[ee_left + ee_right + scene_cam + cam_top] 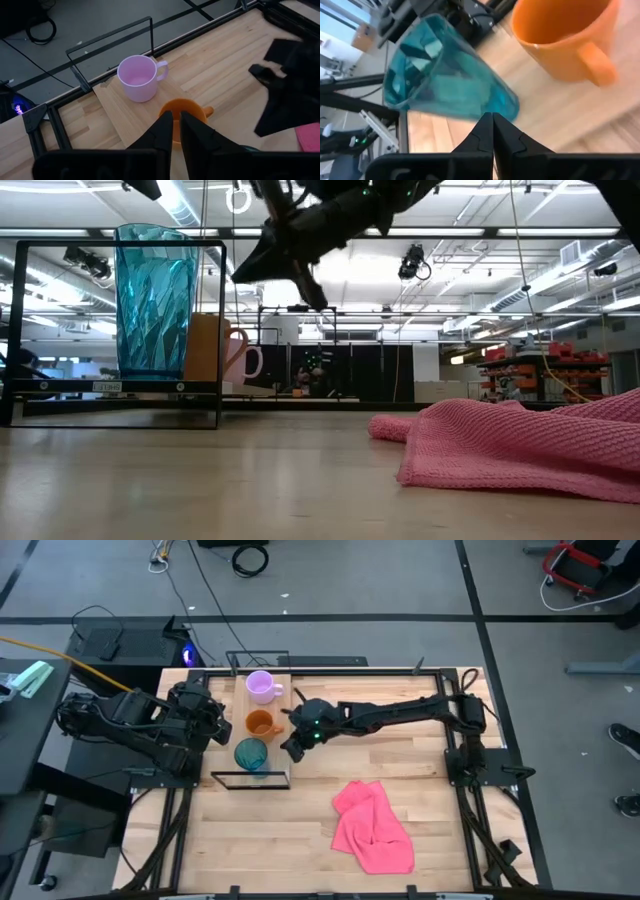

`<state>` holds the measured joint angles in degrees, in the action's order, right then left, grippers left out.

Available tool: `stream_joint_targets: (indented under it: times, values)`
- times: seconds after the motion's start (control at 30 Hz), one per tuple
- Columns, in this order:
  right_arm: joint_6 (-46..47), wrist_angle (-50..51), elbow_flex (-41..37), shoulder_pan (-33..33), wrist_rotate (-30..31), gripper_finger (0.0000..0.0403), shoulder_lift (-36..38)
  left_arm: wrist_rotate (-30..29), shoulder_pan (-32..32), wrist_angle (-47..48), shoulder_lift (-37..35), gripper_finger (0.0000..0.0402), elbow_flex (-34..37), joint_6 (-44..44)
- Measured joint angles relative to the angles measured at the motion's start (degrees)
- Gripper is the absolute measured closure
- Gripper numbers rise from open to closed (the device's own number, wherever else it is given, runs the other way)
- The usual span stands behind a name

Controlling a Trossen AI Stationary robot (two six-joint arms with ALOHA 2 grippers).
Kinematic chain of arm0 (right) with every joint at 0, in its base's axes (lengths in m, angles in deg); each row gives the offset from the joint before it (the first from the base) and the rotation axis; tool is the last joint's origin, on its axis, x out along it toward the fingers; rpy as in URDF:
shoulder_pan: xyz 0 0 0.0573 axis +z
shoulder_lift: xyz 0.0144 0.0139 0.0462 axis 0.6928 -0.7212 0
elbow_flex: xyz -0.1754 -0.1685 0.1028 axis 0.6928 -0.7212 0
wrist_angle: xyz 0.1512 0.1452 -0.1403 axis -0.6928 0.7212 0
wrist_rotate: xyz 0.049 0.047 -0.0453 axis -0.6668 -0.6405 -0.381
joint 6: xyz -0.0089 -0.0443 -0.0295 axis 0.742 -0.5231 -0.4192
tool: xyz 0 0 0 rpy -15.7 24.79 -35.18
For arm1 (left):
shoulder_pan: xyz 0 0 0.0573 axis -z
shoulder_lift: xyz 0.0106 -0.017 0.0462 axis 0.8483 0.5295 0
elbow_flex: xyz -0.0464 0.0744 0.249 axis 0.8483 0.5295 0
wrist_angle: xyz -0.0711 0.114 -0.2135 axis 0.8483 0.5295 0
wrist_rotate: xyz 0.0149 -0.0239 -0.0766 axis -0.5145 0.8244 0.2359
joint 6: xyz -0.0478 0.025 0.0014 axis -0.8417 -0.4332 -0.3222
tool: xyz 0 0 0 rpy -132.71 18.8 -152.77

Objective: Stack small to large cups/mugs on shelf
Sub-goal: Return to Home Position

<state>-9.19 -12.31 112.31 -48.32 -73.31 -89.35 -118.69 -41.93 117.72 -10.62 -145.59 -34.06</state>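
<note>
My right gripper (492,117), pinched shut on nothing, hovers just beside the teal patterned cup (450,75) and the orange mug (565,35). The high view shows all three in a row on the shelf (243,706), with the purple mug (263,687) farthest. My left gripper (176,117), closed and empty too, waits at the shelf's other side.

so the right arm (400,715) is hanging stretched way out sideways, wrist tipping down, right gripper (492,117) pinching fully closed, while the left arm (130,720) is sitting folded up, left gripper (176,115) fingers nearly touching.
</note>
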Motion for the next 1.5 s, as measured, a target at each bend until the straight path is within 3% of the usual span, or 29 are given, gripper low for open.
stream_joint_targets:
  times: [0.2,0.53,0.77,0.97,1.07,1.27,1.5]
  values:
    - [0.0,5.1,0.0,0.1,-0.1,0.0393,7.1,-1.0,0.0,0.0,0.0,0.0359,0.0,0.5]
    - [-4.4,9.9,0.0,5.1,0.0,0.0391,26.1,-0.5,0.0,-1.2,0.0,0.0369,0.0,0.2]
    - [-16.7,20.6,0.0,10.7,-0.1,0.0388,39.3,8.5,0.0,-3.1,0.0,0.0361,0.0,0.0]
    - [-13.9,32.0,0.0,16.7,0.6,0.0387,48.8,14.0,0.2,-6.7,0.0,0.0369,0.0,-0.1]
    - [-13.0,33.0,0.0,20.3,5.3,0.0387,52.2,14.1,0.2,-10.3,0.0,0.0372,0.0,-0.1]
    - [-12.9,30.2,-2.5,25.9,10.8,0.0387,57.2,14.1,0.2,-25.9,0.0,0.0365,0.0,15.0]
    - [-10.9,7.9,-20.6,31.3,11.1,0.0387,64.7,18.2,3.9,-57.5,1.1,0.0364,2.0,41.2]
